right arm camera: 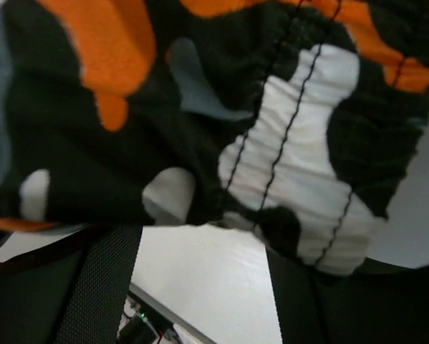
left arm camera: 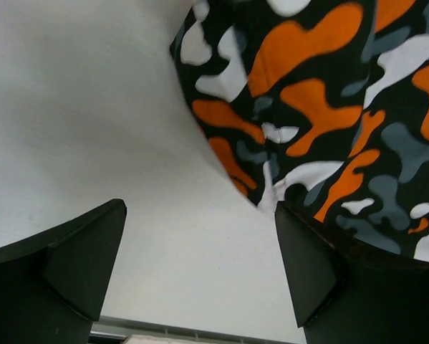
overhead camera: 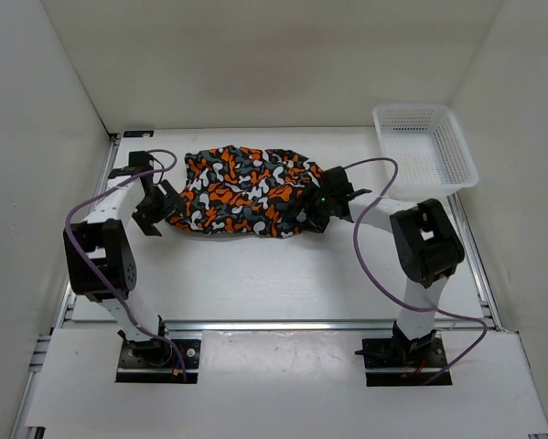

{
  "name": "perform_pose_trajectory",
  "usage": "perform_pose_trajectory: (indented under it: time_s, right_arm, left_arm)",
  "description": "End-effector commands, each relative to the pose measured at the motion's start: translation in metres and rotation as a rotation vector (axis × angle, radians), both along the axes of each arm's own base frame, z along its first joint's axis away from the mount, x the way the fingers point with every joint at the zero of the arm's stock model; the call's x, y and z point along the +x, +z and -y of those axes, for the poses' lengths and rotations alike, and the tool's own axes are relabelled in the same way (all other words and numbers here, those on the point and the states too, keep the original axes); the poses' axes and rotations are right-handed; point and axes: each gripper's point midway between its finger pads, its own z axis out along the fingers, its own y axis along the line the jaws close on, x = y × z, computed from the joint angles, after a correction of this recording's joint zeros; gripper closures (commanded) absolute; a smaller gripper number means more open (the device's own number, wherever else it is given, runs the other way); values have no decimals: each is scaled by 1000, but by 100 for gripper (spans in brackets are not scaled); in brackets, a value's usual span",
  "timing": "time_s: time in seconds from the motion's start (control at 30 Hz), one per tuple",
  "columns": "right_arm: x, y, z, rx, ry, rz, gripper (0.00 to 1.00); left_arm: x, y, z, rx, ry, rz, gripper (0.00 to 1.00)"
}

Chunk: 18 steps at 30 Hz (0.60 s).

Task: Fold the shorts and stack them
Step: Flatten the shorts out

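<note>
The shorts [overhead camera: 246, 190], in an orange, black, grey and white camouflage print, lie bunched in a wide heap at the back middle of the table. My left gripper [overhead camera: 155, 207] sits at their left edge. In the left wrist view it [left arm camera: 200, 208] stands wide open over bare table, and the edge of the shorts [left arm camera: 321, 107] touches the right finger [left arm camera: 307, 265]. My right gripper [overhead camera: 315, 207] is at the right end of the heap. In the right wrist view its jaws [right arm camera: 200, 240] stand apart with table showing between them. The stitched waistband [right arm camera: 293, 143] lies across the fingertips.
A white mesh basket [overhead camera: 408, 110] stands at the back right corner, close to the right arm's elbow [overhead camera: 426, 242]. Purple cables loop from both arms. White walls close in the table on three sides.
</note>
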Motion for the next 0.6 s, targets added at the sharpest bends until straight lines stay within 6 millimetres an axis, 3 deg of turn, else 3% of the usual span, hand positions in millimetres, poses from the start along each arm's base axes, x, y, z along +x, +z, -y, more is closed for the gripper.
perform_pose_trajectory:
  time_s: [0.0,0.03,0.13,0.2,0.23,0.3,0.4,0.47,0.57]
  right_arm:
    - [21,-3,-7,-43,-50,18,30]
    - [19,-12,-8,-71,-49,-8,32]
    - [22,-18,-8,-100,-39,-20,45]
    - [23,-18,-5,-124,-41,-20,56]
    - [22,-21,-1,-145,-36,-21,61]
    - [19,-22,3,-163,-32,-22,77]
    - [11,-25,14,-214,-31,-24,96]
    - [10,-23,22,-226,-39,-15,100]
    - [2,-22,29,-248,-22,-8,100]
  left_arm:
    - [31,12,0,-11,9,77,6]
    - [34,8,-1,-12,9,70,11]
    - [46,-5,-7,-5,22,40,23]
    - [50,-7,-9,5,25,39,23]
    - [55,-2,-10,6,25,54,21]
    - [58,0,-13,7,34,63,6]
    - [64,7,-23,10,55,86,1]
    - [66,6,-28,13,59,84,3]
    - [70,-5,-33,11,68,62,14]
